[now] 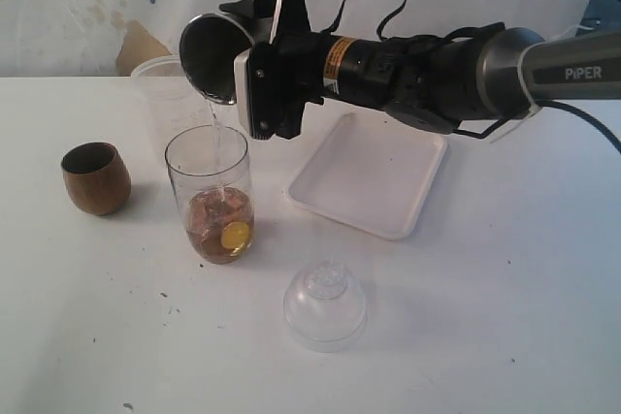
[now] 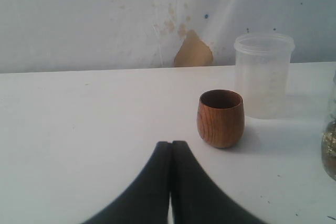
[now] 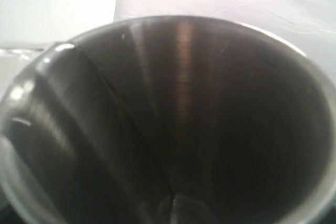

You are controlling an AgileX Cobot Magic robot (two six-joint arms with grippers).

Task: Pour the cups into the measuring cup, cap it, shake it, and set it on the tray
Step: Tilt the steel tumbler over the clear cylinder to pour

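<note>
My right gripper (image 1: 254, 53) grips the steel tumbler (image 1: 209, 57), holding it tipped on its side above the clear measuring cup (image 1: 210, 191). A thin stream of clear liquid (image 1: 215, 131) falls from the tumbler's rim into the cup, which holds brownish contents and a yellow piece at its bottom. The tumbler's dark inside (image 3: 178, 119) fills the right wrist view and hides the fingers there. The brown wooden cup (image 1: 95, 177) (image 2: 221, 117) stands upright left of the measuring cup. My left gripper (image 2: 171, 143) is shut and empty, well above the table, short of the wooden cup. The white tray (image 1: 369, 176) lies to the right.
A frosted plastic cup (image 1: 160, 94) (image 2: 262, 74) stands behind the measuring cup. A clear domed lid (image 1: 325, 304) rests on the table in front, near the tray's front corner. The right arm (image 1: 466, 70) stretches over the tray from the right.
</note>
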